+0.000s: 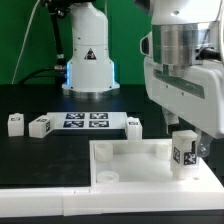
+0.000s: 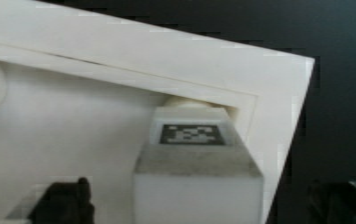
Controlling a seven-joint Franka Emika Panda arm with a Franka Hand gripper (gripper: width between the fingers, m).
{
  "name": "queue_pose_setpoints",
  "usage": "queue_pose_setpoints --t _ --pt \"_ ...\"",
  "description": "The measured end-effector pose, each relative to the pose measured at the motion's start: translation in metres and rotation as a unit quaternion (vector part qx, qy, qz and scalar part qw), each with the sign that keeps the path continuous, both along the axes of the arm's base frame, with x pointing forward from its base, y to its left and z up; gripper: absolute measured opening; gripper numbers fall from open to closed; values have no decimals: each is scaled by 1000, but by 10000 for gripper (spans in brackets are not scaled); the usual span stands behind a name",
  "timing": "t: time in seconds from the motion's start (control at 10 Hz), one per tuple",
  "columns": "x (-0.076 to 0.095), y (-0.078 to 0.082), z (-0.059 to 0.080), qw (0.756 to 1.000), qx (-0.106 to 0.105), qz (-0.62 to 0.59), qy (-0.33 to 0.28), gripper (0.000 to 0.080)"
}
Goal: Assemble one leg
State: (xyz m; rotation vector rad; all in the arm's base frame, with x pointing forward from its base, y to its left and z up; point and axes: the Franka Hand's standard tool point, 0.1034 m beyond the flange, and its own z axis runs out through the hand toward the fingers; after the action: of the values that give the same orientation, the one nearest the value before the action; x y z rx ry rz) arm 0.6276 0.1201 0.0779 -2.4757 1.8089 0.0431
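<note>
Exterior view: the arm's hand (image 1: 186,140) hangs low at the exterior view's right, over the near right corner of the tray (image 1: 130,170). Between its fingers stands the leg (image 1: 184,153), upright, its marker tag facing the camera. The leg's lower end sits inside the tray, at or just above the tray floor; whether it touches cannot be told. The fingers stand apart, clear of the leg's sides.

The tray is a large white square piece with a raised rim, lying on the dark surface (image 1: 30,160) at the near right. A round socket (image 1: 104,173) shows at its near left corner.

Farther back, the marker board (image 1: 85,121) lies flat near the middle of the surface. Two small white parts (image 1: 29,125) sit well to its left, and one more (image 1: 133,125) just beside its right edge. The arm's white base (image 1: 89,60) stands at the far side.

Wrist view: the leg (image 2: 196,160) fills the middle, tag uppermost, its end tucked into the tray's corner (image 2: 246,95) close to the rim. Dark fingertips (image 2: 59,200) flank the leg on both sides.
</note>
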Motion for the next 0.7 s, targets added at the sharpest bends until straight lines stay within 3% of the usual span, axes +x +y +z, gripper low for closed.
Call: queue_pose_setpoints --t 0.2,0.4,0.7 --pt "0 0 0 993 -3 117 -9 647" --pt "0 3 0 967 -14 256 -13 647" --pt "-1 4 -1 881 -24 471 -21 649"
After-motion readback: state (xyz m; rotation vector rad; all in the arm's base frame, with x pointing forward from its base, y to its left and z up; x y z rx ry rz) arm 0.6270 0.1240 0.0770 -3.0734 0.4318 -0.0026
